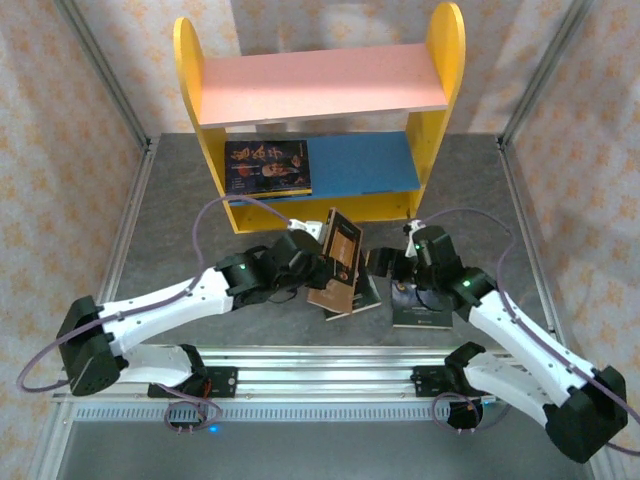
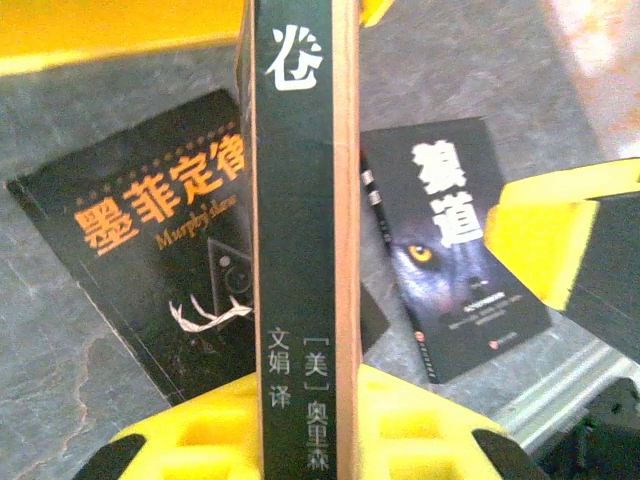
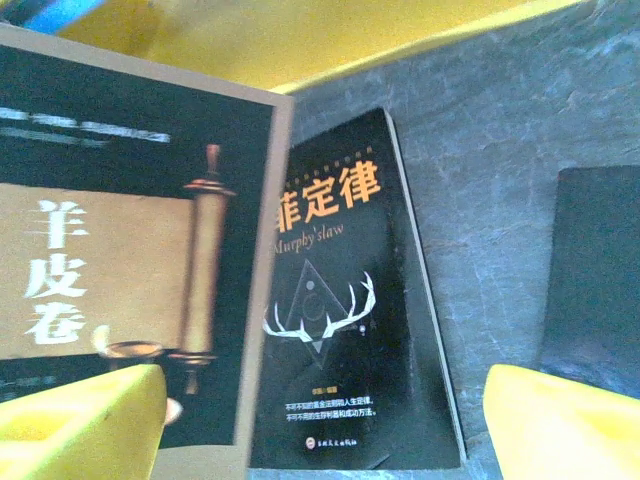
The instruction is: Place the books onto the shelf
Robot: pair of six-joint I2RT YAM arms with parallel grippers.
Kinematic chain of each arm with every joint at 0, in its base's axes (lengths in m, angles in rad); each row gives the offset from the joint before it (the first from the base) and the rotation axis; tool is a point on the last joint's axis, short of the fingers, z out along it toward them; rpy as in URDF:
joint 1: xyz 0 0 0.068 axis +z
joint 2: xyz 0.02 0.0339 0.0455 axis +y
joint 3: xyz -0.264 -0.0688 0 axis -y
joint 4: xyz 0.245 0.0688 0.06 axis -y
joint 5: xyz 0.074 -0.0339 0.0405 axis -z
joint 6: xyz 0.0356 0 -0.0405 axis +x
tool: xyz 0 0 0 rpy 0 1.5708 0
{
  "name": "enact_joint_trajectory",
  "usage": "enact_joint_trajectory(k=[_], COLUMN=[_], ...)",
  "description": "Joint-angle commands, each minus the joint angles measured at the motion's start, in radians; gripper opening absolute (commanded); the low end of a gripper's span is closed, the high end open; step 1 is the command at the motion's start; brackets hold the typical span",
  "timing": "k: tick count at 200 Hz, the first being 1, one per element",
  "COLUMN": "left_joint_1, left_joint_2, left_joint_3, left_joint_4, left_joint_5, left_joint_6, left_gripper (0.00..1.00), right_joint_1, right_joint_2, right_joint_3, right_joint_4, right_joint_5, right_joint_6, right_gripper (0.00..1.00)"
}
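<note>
I hold the scroll-cover book on edge in the clamped left end effector, presumably to slot it into the shelf beside the shelved book, while the right end effector gapes above a dark book flat on the counter.

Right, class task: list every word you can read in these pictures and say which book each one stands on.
"墨菲定律": black antler book
"Murphy's law": same cover
"狼道": wolf-eye book
"羊皮卷": scroll book, front cover
"卷", "文娟 译", "[美] 奥里森": its spine
Too small or blurred: the covers' fine print, and the titles on the dark book lying on the shelf.
</note>
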Motion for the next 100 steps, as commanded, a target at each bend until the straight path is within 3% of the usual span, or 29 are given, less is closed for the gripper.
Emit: enact_joint_trajectory(k=[1,42,68,100], left_joint_1=[-0.007,-0.007,0.002,0.022], left_joint_2=[-0.08,-0.126,-0.079,-0.011], left_joint_3=[0.137,0.417,0.597,0.763], left_joint_4=[-0.108,-0.234,-0.295,-0.262], left_joint_5=[0.001,-0.047,-0.123,-0.188], left_joint_6=[0.132,0.223,0.282,0.303], left_gripper=[0.0,0.0,0.0,0.0], right_joint_1=[-0.009,-0.011,-0.011,-0.012], right_joint_2=[-0.071,-0.089,-0.08,-0.066], right_joint_3=[0.088,0.265,0.365,0.479], right_joint_4=[-0.098,-0.189,-0.196,-0.188], right_joint_5=[0.005,-0.005,-0.034,-0.057], right_joint_6=[-0.025,-0.078,-0.087,-0.077], right_gripper=[0.84,0.86,0.86,0.89])
